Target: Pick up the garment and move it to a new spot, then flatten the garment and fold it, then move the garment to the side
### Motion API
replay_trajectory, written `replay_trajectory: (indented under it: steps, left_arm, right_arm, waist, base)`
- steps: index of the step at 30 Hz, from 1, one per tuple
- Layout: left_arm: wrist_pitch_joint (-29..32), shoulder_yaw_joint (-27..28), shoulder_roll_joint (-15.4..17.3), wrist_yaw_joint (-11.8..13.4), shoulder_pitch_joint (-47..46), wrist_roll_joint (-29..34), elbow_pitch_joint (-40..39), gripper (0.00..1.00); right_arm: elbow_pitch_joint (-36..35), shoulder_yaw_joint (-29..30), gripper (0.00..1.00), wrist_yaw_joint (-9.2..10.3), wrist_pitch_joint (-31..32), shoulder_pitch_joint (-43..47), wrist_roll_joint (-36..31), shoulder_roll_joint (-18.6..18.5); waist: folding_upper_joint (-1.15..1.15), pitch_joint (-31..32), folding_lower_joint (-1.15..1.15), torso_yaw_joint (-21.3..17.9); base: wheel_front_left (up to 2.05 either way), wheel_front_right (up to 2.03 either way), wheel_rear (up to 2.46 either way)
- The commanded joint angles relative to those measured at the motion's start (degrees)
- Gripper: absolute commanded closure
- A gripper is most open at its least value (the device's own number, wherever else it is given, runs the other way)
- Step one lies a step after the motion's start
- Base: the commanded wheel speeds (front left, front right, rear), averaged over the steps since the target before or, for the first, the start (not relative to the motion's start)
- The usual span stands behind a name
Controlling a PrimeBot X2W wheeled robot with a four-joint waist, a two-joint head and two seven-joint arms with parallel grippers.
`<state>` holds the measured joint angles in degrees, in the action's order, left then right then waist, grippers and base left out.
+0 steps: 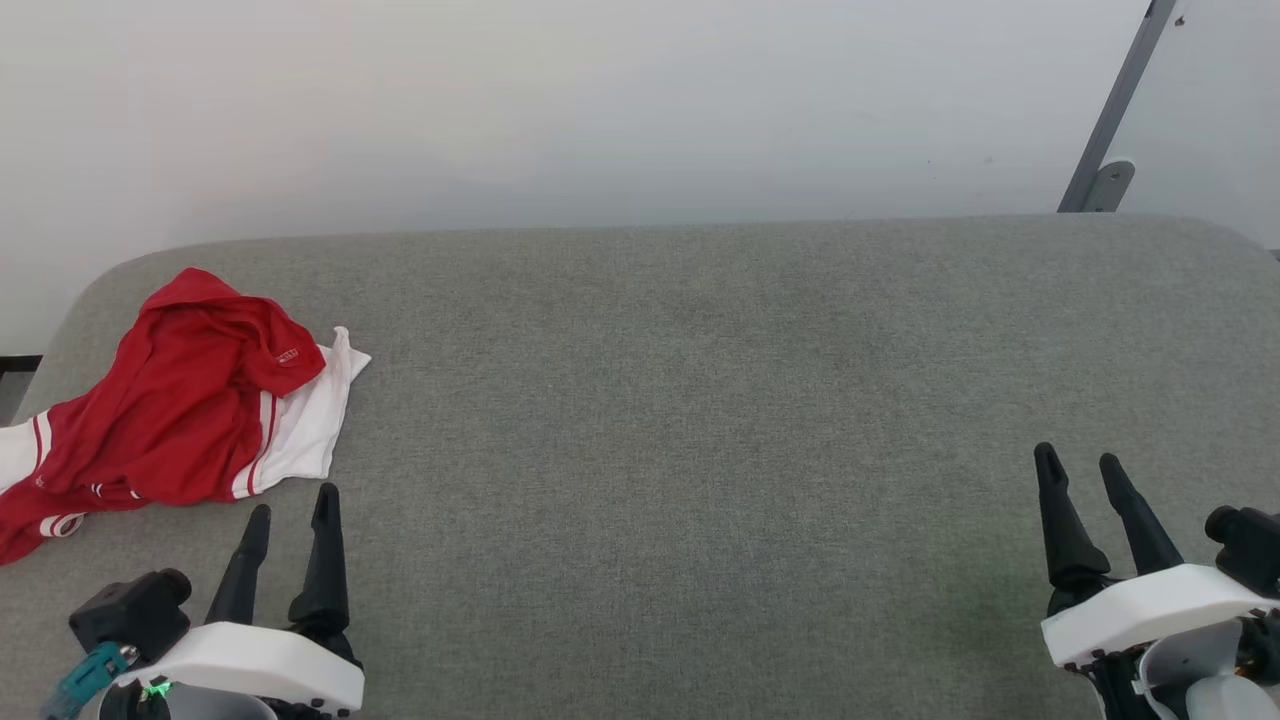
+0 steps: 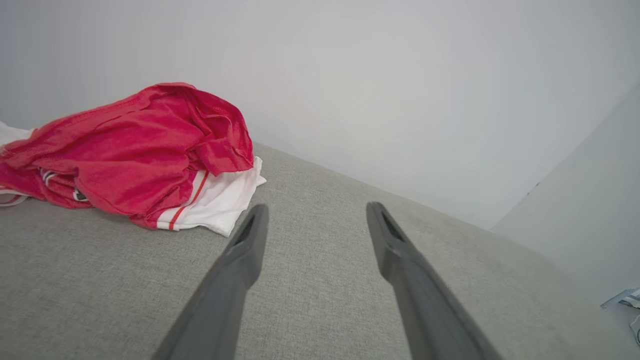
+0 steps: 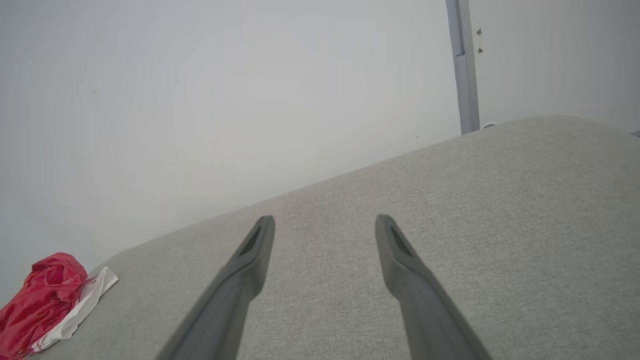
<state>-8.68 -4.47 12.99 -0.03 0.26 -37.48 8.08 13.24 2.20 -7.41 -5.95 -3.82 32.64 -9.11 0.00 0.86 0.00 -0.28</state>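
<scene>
A: Which arm is nearer the shirt [image 1: 180,400]?
B: The left gripper [image 1: 293,500], lower left, spread and empty. The right gripper [image 1: 1077,456], lower right, is likewise, but well apart.
A: Where's the shirt?
B: Just beyond the left tips, up-left: a soft, crumpled red-and-white heap on the woven grey pad [image 1: 700,450], slanting lower left to upper right.

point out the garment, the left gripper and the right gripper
garment [image 1: 170,400], head view, red body cloth
left gripper [image 1: 294,501], head view, midway between its fingertips
right gripper [image 1: 1077,455], head view, midway between its fingertips
</scene>
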Motion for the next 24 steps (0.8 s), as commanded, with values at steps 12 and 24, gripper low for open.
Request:
replay_trajectory:
  steps: [12,24]
  left_arm:
    - [-2.2,-0.2,0.3,-1.0,0.9,8.0,-1.5,0.00]
    - [-3.7,-0.6,0.6,-1.4,1.7,13.9,-2.3,0.00]
  right_arm:
    - [-0.5,-0.4,0.00,-0.12,-1.8,0.1,-7.0,-1.1]
    - [-1.0,-0.9,0.00,-0.12,-3.1,0.4,-12.9,-1.6]
  waist:
    - [0.00,0.2,0.00,0.1]
    - [0.00,0.3,0.00,0.0]
  base:
    - [0.00,0.00,0.00]
    - [0.00,0.00,0.00]
